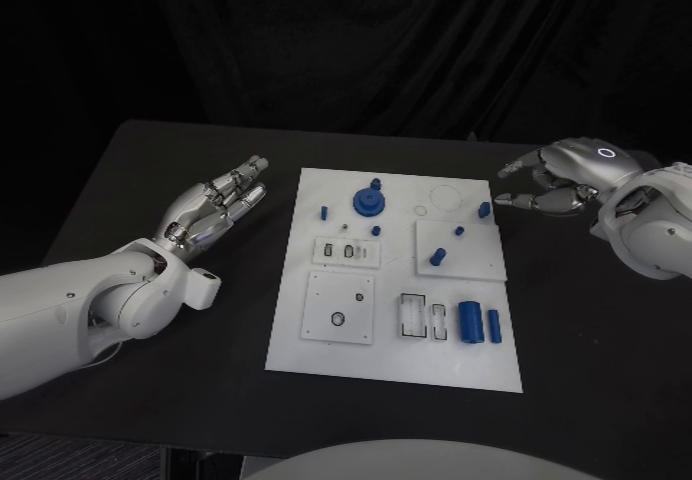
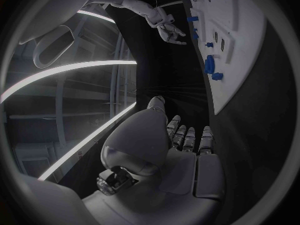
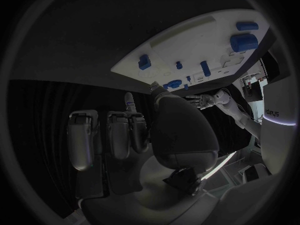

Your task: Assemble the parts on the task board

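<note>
The white task board (image 1: 397, 360) lies in the middle of the black table, also seen edge-on as the task board (image 2: 247, 60) and as the task board (image 3: 187, 40). On it stand a blue gear (image 1: 371, 203), small blue pegs (image 1: 438, 257) and two blue cylinders (image 1: 472, 321) near the front right. My left hand (image 1: 216, 205) hovers left of the board, fingers stretched out and apart, holding nothing. My right hand (image 1: 562, 180) hovers at the board's far right corner, fingers partly curled and spread, nothing between them. The left hand (image 2: 181, 145) and right hand (image 3: 137, 135) look empty in their wrist views.
Raised white sub-plates (image 1: 340, 307) with cut-outs sit on the board. Bare black table (image 1: 173, 400) surrounds the board on all sides, with the table's far edge behind both hands.
</note>
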Controlling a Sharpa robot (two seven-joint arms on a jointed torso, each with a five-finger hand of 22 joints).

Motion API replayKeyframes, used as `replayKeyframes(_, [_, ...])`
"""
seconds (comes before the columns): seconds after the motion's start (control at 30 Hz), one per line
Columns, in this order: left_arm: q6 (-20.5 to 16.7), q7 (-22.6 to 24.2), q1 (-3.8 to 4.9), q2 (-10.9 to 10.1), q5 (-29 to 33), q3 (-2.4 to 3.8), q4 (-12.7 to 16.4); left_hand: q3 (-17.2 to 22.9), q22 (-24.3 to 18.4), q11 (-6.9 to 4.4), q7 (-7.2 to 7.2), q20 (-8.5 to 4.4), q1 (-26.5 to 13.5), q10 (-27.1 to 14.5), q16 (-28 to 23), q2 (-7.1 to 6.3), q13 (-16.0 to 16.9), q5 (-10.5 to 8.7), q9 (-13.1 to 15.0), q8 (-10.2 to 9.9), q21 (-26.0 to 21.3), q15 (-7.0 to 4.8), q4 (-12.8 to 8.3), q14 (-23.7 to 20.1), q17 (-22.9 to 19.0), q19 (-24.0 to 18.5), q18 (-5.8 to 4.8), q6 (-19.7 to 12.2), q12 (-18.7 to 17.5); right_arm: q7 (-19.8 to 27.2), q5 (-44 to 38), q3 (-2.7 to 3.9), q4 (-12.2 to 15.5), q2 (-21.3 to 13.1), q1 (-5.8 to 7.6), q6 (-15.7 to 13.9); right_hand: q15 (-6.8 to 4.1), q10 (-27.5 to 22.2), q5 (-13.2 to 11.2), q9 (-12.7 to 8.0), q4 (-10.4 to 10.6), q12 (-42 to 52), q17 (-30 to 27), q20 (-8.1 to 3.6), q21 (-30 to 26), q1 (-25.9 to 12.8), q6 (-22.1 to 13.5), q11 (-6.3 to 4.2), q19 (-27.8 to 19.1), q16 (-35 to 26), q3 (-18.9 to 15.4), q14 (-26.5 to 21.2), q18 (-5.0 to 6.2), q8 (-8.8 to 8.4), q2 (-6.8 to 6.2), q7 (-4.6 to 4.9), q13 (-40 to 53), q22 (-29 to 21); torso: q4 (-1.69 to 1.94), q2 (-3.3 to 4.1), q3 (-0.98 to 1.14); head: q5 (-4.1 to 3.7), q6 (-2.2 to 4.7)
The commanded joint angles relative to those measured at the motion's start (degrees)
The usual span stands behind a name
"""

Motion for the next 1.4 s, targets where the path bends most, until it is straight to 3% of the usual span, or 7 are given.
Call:
replayKeyframes(0.03, [0.61, 9.72, -0.03, 0.1, 0.09, 0.04, -0.01, 0.31, -0.08, 0.53, -0.3, 0.27, 0.66, 0.05, -0.21, 0.12, 0.01, 0.23, 0.04, 0.06, -0.2, 0.41, -0.02, 0.09, -0.09, 0.06, 0.32, -0.15, -0.16, 0.13, 0.32, 0.04, -0.67, 0.55, -0.72, -0.54, -0.33, 5.86, -0.33, 0.03, 0.67, 0.15, 15.09, -0.09, 0.11, 0.95, 0.82, -0.1, 5.74, 0.16, 0.02, 5.99, -0.8, 0.37, -0.13, -0.01, 15.07, 14.93, -0.13, -0.02, -0.04, 0.12, -0.09])
replayKeyframes(0.3, [0.85, 9.66, -0.08, 0.14, 0.09, 0.04, -0.25, 0.4, -0.08, 0.55, -0.24, 0.32, 0.75, 0.01, -0.21, 0.15, 0.0, 0.28, 0.03, 0.04, -0.2, 0.45, -0.05, 0.09, -0.09, 0.06, 0.33, -0.25, -0.19, 0.62, 0.33, 0.03, -1.4, 1.59, -1.93, -0.91, -0.22, 5.86, 0.89, 0.29, 1.18, 0.15, 15.09, 0.04, 0.05, 3.37, 2.07, 0.01, 5.7, 0.16, 0.02, 5.99, -0.78, 0.8, -0.32, 0.08, 15.07, 14.9, -0.06, -0.05, -0.08, 0.08, -0.33])
replayKeyframes(0.7, [0.94, 9.64, -0.13, -0.01, 0.09, 0.03, -0.36, 0.5, -0.08, 0.57, 0.04, 0.4, 0.85, -0.01, -0.21, 0.14, -0.01, 0.25, -0.03, -0.03, -0.2, 0.49, -0.05, 0.09, -0.09, 0.06, 0.35, -0.71, -0.2, 0.31, 0.33, 0.03, -1.53, 2.12, -3.04, -0.29, -0.2, 5.86, 0.83, 0.44, 1.41, 0.15, 15.09, 0.05, -0.04, 3.6, 2.52, 0.05, 5.65, 0.16, -0.19, 5.99, -0.76, 0.99, -0.54, 0.15, 15.07, 14.86, -0.1, -0.03, -0.08, 0.15, -0.43])
replayKeyframes(1.03, [1.22, 9.62, -0.16, 0.06, 0.09, 0.03, -0.47, 0.56, -0.06, 0.59, 0.29, 0.44, 0.89, 0.03, -0.21, 0.15, 0.0, 0.26, 0.0, 0.01, -0.19, 0.51, -0.05, 0.09, -0.09, 0.07, 0.37, -0.53, -0.18, -1.55, 0.27, 0.04, -1.72, 2.85, -3.55, -0.25, 0.2, 5.86, 6.92, 0.71, -0.26, 0.15, 14.8, 0.42, -0.29, 8.12, 2.14, 0.54, 5.49, 0.04, 0.19, 5.93, -0.67, 0.43, -0.08, 0.74, 15.07, 14.75, -0.08, 0.01, -0.02, 0.3, -0.6])
replayKeyframes(1.4, [1.44, 9.47, -0.19, -0.01, 0.09, 0.03, -0.51, 0.61, -0.07, 0.66, 0.49, 0.47, 0.93, 0.04, -0.21, 0.14, 0.01, 0.25, 0.01, 0.03, -0.19, 0.52, -0.05, 0.09, -0.09, 0.07, 0.39, -0.48, -0.18, -3.12, -1.03, 0.04, -2.22, 3.55, -3.85, -0.67, 0.26, 5.86, 7.65, 0.61, -0.59, 0.15, 14.69, 0.47, -0.39, 8.57, 1.47, 0.59, 5.43, -0.01, 0.25, 5.91, -0.64, 0.04, 0.13, 0.78, 15.07, 14.71, -0.15, 0.02, -0.03, 0.34, -0.84])
